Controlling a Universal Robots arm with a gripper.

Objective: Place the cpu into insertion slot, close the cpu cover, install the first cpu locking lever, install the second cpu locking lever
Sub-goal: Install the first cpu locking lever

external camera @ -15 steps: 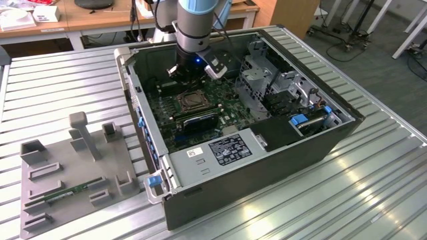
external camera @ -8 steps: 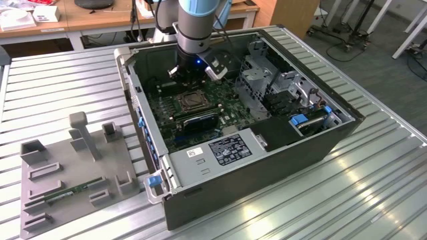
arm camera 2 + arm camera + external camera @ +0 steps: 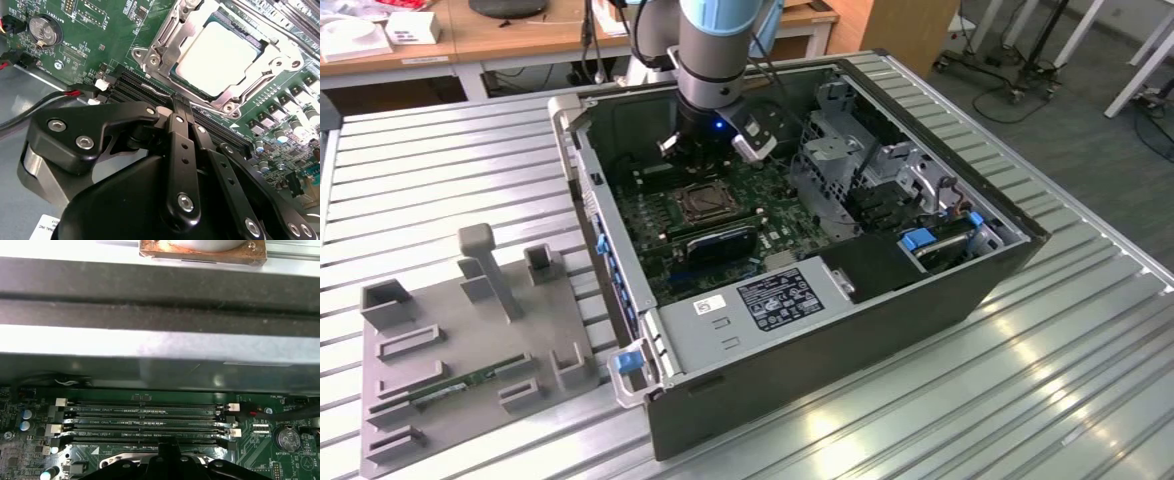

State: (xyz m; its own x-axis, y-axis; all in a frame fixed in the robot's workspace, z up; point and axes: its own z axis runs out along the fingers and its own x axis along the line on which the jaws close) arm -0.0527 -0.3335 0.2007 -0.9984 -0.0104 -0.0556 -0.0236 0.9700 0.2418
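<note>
The cpu (image 3: 217, 55) lies flat in the insertion slot (image 3: 700, 203), its pale metal face up. The silvery cpu cover (image 3: 172, 37) is folded down around it as a frame. A thin wire locking lever (image 3: 155, 90) runs along the socket's edge. My gripper (image 3: 178, 102) is shut, its black fingers pressed together with nothing seen between them, and the tips sit right at that lever beside the socket. In the exterior view the gripper (image 3: 698, 155) hangs inside the open computer case just behind the socket. In the first wrist view its tips (image 3: 165, 450) rest by the memory slots.
Long black memory slots (image 3: 145, 412) lie between the socket and the case wall (image 3: 160, 365). A coin battery (image 3: 42, 31) and cables (image 3: 30, 107) are close by. A metal drive cage (image 3: 854, 150) stands on the exterior view's right. A grey fixture plate (image 3: 454, 350) lies outside the case.
</note>
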